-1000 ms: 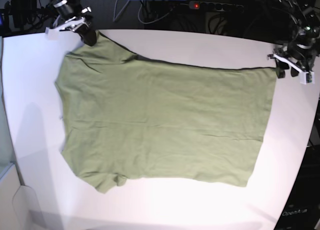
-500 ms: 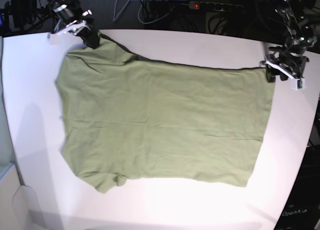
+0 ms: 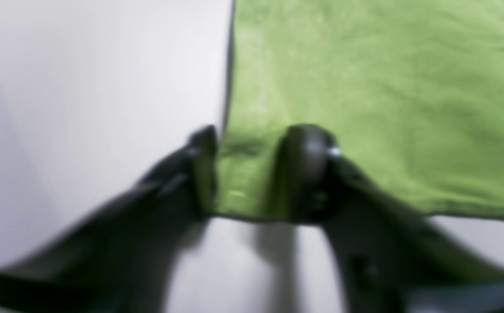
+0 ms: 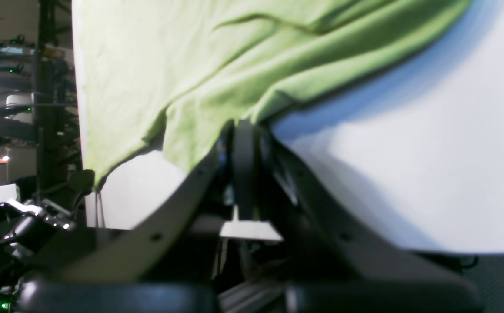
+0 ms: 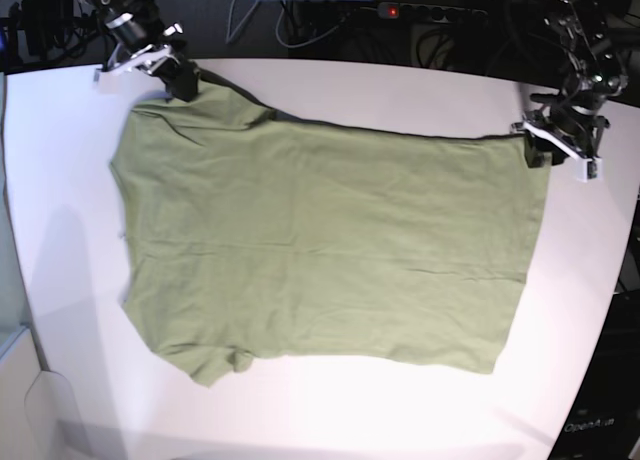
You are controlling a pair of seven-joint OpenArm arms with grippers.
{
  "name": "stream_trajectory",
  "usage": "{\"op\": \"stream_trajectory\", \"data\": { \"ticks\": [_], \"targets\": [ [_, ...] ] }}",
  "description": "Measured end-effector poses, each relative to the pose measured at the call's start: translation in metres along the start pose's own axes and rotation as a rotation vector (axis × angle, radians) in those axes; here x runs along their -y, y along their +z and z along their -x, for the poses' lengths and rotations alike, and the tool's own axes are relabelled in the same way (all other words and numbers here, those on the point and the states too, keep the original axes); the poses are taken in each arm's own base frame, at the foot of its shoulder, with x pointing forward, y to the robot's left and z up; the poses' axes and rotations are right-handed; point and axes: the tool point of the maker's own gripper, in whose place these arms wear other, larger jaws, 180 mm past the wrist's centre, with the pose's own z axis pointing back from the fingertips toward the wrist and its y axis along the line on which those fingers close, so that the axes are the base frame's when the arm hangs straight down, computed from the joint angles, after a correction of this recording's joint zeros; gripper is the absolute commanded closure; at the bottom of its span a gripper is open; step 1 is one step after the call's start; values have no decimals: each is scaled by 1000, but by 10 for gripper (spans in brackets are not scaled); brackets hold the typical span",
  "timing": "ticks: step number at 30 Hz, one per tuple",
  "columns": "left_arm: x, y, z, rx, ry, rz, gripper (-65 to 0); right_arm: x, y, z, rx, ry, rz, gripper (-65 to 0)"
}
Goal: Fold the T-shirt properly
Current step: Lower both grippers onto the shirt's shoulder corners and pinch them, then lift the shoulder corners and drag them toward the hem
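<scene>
Left gripper (image 3: 252, 174) set astride the hem corner of the T-shirt (image 5: 320, 250), jaws part-spread with cloth between, pinch not confirmable. Right gripper (image 4: 243, 143) pressed together on the shoulder edge, lifted off the table (image 5: 400, 90). T-shirt spread flat mid-table; bare surface along near and left edges. Versus one second earlier: left gripper moved inward onto the hem corner, jaws narrower.

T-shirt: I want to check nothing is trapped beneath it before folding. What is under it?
Around the T-shirt only white table shows, so it likely lies straight on that. The cloth covers whatever is beneath, so a thin hidden thing cannot be ruled out.
</scene>
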Motion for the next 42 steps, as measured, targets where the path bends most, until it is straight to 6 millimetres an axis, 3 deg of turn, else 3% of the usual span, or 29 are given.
{"op": "stream_trajectory", "data": {
  "ticks": [2, 8, 12, 20, 30, 37, 42],
  "targets": [
    [0, 0, 1, -3, 0, 0, -10, 0, 0, 0, -1, 0, 1, -7],
    [-1, 0, 3, -31, 6, 1, -26, 0, 0, 1, -4, 1, 0, -7],
    [0, 0, 2, -33, 0, 1, -26, -7, -2, 1, -22, 93, -1, -7],
    [1, 0, 2, -31, 3, 2, -26, -39, -6, -23, 33, 154, -78, -7],
    [17, 3, 3, -70, -10, 9, -26, -57, -20, -52, 81, 205, -127, -7],
    [2, -4, -33, -81, 10, -39, -26, -63, -40, -84, 88, 256, -105, -7],
    [1, -5, -31, -133, 5, -42, -26, -83, -55, -105, 104, 294, -151, -7]
  ]
}}
